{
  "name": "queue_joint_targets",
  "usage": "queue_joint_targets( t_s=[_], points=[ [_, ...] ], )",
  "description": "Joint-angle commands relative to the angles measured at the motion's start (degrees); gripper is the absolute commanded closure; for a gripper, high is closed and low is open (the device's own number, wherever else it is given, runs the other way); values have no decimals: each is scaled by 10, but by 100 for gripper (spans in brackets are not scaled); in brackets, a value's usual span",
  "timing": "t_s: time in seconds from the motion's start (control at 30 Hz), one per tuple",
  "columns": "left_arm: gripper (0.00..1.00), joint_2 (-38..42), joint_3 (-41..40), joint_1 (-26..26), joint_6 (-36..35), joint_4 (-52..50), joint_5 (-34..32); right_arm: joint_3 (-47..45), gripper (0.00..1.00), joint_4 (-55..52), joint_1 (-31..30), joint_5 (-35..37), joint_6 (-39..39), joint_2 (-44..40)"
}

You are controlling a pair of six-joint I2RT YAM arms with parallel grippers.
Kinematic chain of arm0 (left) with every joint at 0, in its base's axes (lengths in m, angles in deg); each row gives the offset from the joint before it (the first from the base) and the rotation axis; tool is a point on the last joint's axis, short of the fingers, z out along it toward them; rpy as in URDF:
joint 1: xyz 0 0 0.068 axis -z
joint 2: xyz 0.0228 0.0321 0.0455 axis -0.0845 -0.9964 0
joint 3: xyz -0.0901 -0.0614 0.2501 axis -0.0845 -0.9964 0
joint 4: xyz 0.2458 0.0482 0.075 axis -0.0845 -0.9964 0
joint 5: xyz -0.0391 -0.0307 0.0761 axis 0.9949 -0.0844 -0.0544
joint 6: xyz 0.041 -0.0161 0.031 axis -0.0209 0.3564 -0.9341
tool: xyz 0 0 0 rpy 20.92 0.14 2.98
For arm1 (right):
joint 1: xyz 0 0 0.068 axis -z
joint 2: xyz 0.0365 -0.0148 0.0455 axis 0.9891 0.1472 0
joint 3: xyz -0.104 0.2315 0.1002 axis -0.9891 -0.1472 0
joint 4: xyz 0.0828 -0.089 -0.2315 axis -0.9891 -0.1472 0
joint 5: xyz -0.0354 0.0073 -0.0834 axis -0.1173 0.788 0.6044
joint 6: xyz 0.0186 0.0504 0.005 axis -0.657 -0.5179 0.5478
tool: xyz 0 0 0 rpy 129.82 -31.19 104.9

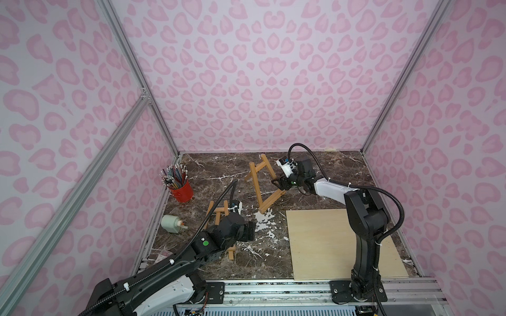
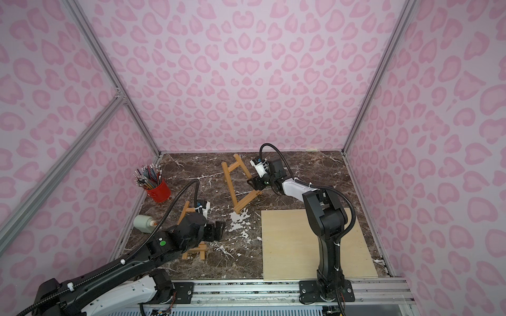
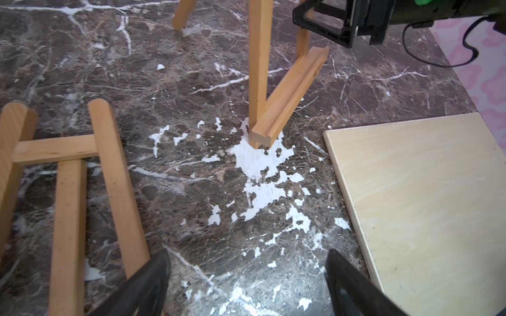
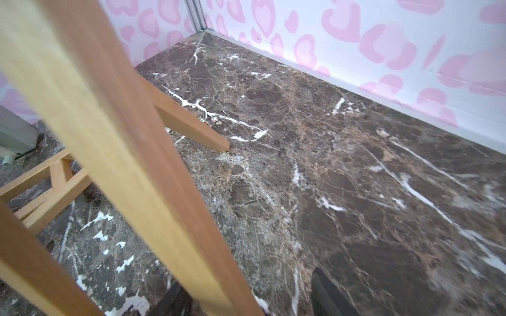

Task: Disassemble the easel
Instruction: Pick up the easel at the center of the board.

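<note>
Half the flat-lying frame (image 1: 219, 212) hides (under the left arm (image 1: 208, 243)).

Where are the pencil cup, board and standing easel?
pencil cup (image 1: 183, 192): in a top view, red wall.
board (image 1: 315, 246): in a top view, bare middle.
standing easel (image 1: 257, 188): in a top view, long leg.

walls (image 1: 273, 68): pink blotch print | floor (image 1: 219, 169): brown marble, white chips | alu frame (image 1: 137, 74) posts

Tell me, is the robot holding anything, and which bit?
Nothing yet. The right gripper has open jaws either side of the standing easel's leg, not squeezing it. The left gripper is open and empty.
</note>
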Motion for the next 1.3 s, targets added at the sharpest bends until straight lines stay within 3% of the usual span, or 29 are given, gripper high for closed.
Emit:
queue_joint_targets(
  t_s=[0.0, 0.13, 0.4, 0.63, 0.8, 1.03, 1.27],
  points=[
    [10, 13, -3, -18, -17, -8, 14, 4, 36, 20, -5, -42, 15, 16],
    [10, 18, 0, -40, -28, -14, 24, 20, 45, 27, -8, -49, 11, 24],
    [10, 19, 10, -77, -45, -15, 46, 13, 81, 37, -13, -35, 21, 10],
    [10, 19, 15, -128, -51, -13, 72, -24, 95, 40, -21, -13, 30, -35],
    [10, 1, 39, -186, -64, -15, 112, -56, 99, 35, -32, -3, 25, -95],
    [11, -54, 78, -287, -88, 27, 229, -117, 100, -11, -49, -1, 14, -196],
    [28, -136, 102, -327, -92, 106, 346, -189, 100, -24, -68, -14, -14, -286]
  ],
)
